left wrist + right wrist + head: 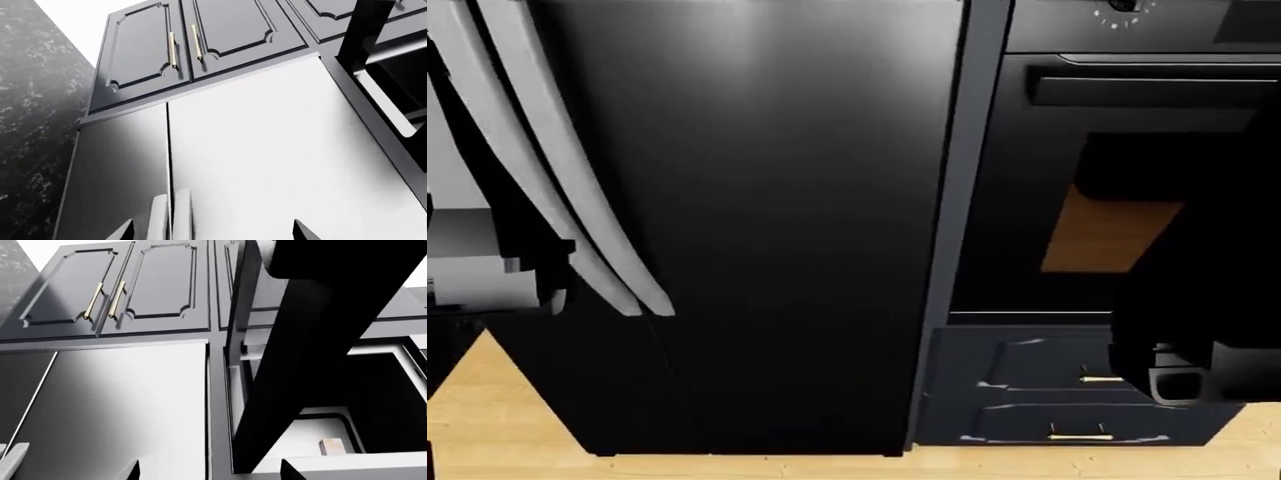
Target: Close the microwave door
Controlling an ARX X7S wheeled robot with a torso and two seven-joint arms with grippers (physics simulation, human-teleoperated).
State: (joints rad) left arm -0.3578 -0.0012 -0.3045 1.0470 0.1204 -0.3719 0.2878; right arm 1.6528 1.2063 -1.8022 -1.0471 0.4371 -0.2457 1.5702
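The microwave [383,390] sits high in the wall column to the right of the fridge, and I look up into its dark cavity. Its door [313,340] stands swung out, a dark slab that crosses the right wrist view edge-on. My right gripper [210,472] is open below it, with only the two dark fingertips [288,470] showing and nothing between them. The left wrist view catches the door [363,30] and cavity [400,95] off to one side. My left gripper [213,232] is open and empty, facing the fridge front. The head view does not reach the microwave.
A steel double-door fridge [267,150] with paired handles [170,215] fills the front. Dark cabinets [193,45] with brass pulls run above it. In the head view an oven [1108,180] and drawers [1068,400] stand right of the fridge [761,220]. A dark speckled wall [33,125] lies left.
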